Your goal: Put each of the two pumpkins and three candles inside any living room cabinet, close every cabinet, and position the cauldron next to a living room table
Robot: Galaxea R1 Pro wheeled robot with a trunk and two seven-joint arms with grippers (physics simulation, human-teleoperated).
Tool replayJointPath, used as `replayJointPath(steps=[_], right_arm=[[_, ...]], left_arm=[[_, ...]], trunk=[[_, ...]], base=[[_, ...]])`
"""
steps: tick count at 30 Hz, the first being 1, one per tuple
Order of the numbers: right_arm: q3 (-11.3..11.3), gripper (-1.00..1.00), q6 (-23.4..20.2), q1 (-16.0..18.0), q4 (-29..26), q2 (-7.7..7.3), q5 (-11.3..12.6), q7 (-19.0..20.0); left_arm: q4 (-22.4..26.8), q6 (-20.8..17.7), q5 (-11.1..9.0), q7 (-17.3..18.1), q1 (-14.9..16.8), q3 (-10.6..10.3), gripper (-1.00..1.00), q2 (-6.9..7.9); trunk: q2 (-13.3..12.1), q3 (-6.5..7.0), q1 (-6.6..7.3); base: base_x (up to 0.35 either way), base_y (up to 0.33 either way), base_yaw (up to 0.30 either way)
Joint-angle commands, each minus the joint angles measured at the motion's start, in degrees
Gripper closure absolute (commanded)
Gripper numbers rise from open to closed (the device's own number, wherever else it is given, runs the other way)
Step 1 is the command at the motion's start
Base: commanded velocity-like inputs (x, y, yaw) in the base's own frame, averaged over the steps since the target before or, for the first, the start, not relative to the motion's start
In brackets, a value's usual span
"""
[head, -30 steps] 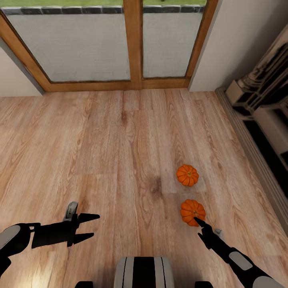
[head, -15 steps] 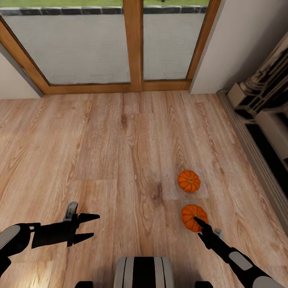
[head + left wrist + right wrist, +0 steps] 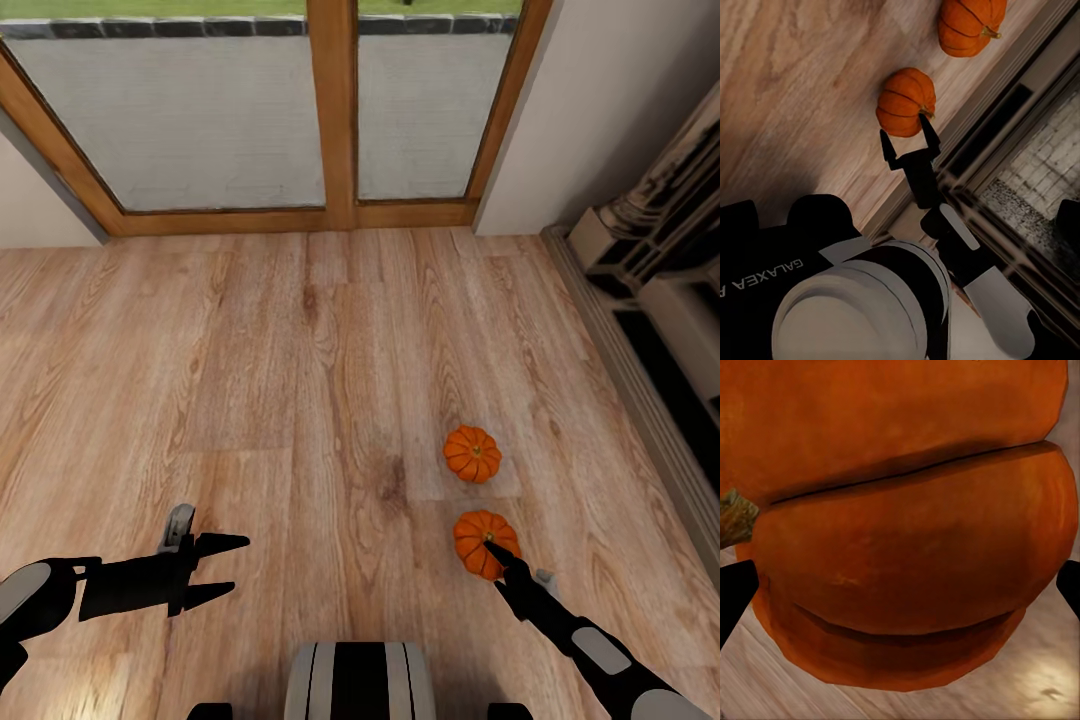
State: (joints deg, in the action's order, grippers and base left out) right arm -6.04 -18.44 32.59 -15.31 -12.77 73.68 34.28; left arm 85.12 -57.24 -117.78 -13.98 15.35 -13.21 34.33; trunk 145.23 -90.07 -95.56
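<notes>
Black and slim, the right end effector (image 3: 909, 144) stands with its two fingers spread wide — one on either side of the near pumpkin (image 3: 483, 543), as the left wrist view shows. The tips reach the pumpkin's sides, but whether they press on it cannot be told. In the right wrist view the orange ribbed skin looms very close, with a bit of the greenish stem at one edge and the dark fingertips (image 3: 735, 594) at the two margins, well apart. In the head view this end effector (image 3: 497, 552) overlaps the pumpkin's near side.

The far pumpkin (image 3: 473, 453) sits on the wooden floor (image 3: 250, 360) just beyond the first, the two near each other but not touching. Both lie toward the robot's right, close to a grey stone hearth edge (image 3: 640, 400) along the wall.

The left end effector (image 3: 232, 568) hangs above bare floor on the robot's left — fingers parted, holding nothing, well apart from both pumpkins. Ahead, a wood-framed glass door (image 3: 335, 110) closes the view.
</notes>
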Motion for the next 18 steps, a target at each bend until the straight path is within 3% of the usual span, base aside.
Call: replayJointPath(steps=[1, 10, 11, 18], right_arm=[[-0.4, -1.00, -0.1, 0.0, -0.1, -0.06, 0.6, 0.1], [-0.5, -1.00, 0.0, 0.0, -0.3, -0.06, 0.6, 0.2], [-0.5, 1.00, 0.0, 0.0, -0.3, -0.06, 0.6, 0.2], [-0.5, 1.00, 0.0, 0.0, -0.3, -0.06, 0.6, 0.2]], left_arm=[[0.0, 0.0, -0.6, -0.5, 0.0, -0.1, -1.00, 0.04], [0.0, 0.0, -0.5, -0.5, 0.0, -0.1, -1.00, 0.04], [0.0, 0.0, -0.5, -0.5, 0.0, -0.1, -1.00, 0.04], [0.0, 0.0, -0.5, -0.5, 0.0, -0.1, -1.00, 0.04]], trunk=[[0.0, -0.03, 0.01], [0.0, -0.03, 0.01], [0.0, -0.03, 0.01], [0.0, -0.03, 0.01]], base=[[0.000, 0.000, 0.000], [0.000, 0.000, 0.000], [0.000, 0.000, 0.000], [0.000, 0.000, 0.000]])
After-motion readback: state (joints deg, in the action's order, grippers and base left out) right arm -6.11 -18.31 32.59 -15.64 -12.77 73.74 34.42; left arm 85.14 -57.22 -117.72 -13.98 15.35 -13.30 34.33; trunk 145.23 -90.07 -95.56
